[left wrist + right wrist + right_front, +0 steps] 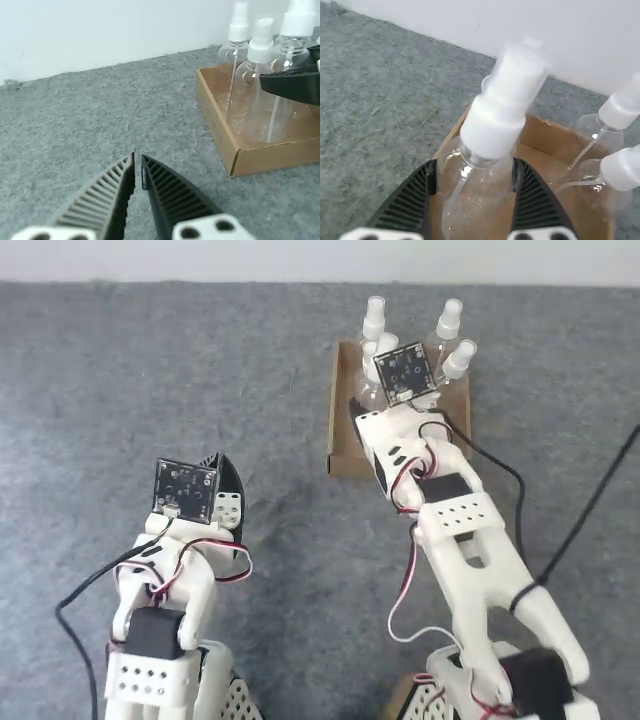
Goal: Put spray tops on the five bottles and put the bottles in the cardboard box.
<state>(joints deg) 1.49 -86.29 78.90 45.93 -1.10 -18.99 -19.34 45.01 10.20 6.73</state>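
The cardboard box (pixel 343 455) lies right of centre, toward the back of the grey mat, with clear bottles in white spray tops standing in it (pixel 450 316). My right gripper (pixel 475 172) hangs over the box's near-left part, shut on a clear bottle (pixel 470 200) with its white spray top (pixel 502 107) on. Four more capped bottles (pixel 620 107) stand in the box. My left gripper (pixel 138 170) is shut and empty, low over the mat to the left of the box (pixel 240 157). Capped bottles (pixel 260 47) in the box show in its view.
Grey felt (pixel 170 370) covers the table, with a white wall (pixel 100 30) behind it. A black cable (pixel 590 505) runs along the right side past the right arm. In the left wrist view the right gripper's black finger (pixel 295 85) crosses in front of the bottles.
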